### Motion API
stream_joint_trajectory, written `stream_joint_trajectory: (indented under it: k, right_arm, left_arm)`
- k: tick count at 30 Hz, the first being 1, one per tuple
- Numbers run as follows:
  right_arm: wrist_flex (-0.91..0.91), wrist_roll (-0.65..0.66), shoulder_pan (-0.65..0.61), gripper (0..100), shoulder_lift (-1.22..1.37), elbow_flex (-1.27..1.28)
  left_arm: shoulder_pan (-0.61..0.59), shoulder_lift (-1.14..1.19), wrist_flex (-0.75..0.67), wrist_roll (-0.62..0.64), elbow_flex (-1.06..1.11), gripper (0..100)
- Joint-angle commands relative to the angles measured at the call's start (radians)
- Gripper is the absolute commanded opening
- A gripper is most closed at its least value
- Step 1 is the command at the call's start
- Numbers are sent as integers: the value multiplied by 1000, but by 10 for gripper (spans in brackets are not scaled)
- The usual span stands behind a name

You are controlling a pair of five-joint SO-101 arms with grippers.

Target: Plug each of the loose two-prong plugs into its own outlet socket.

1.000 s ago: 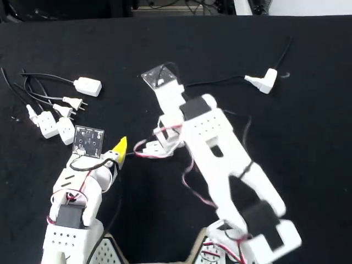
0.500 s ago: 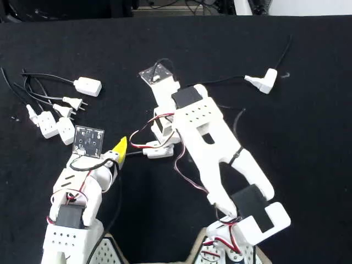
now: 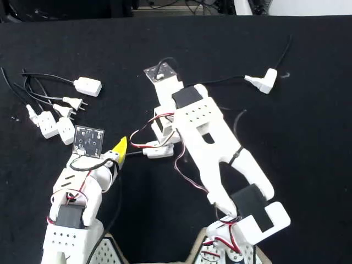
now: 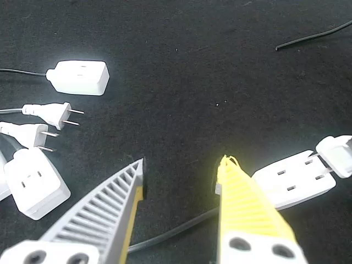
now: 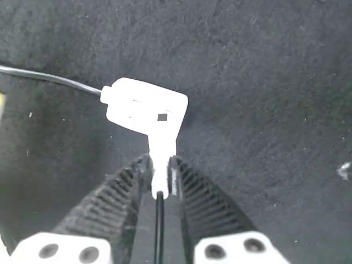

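White and slick, the plug (image 5: 146,107) is clenched only by its thin neck in the right tool (image 5: 160,168), so it may twist off-line when pushed, while the left tool (image 4: 181,165) gapes empty.

Left wrist view: outlet strip (image 4: 294,184) partly behind the yellow finger (image 4: 245,203) of the left gripper (image 4: 182,161). The plug (image 4: 336,154) beside it is cut by the edge, and a socket block (image 4: 2,179) is barely in frame. Right wrist view: angled plug (image 5: 146,107), prongs out of sight, neck pinched in the right gripper (image 5: 159,162). High view: that gripper is under the camera board (image 3: 162,73).
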Motion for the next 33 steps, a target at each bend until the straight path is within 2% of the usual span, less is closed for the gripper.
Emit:
stream_joint_trajectory:
  k: [1,19,33]
  right_arm:
    - [12,-18,17,11,-4,-51]
    - [44,-21,58,11,139,-134]
    - [43,-172,57,11,140,-134]
  left_arm:
    - [13,-2,5,2,19,220]
    - [13,-2,5,2,19,220]
    - [13,-2,5,2,19,220]
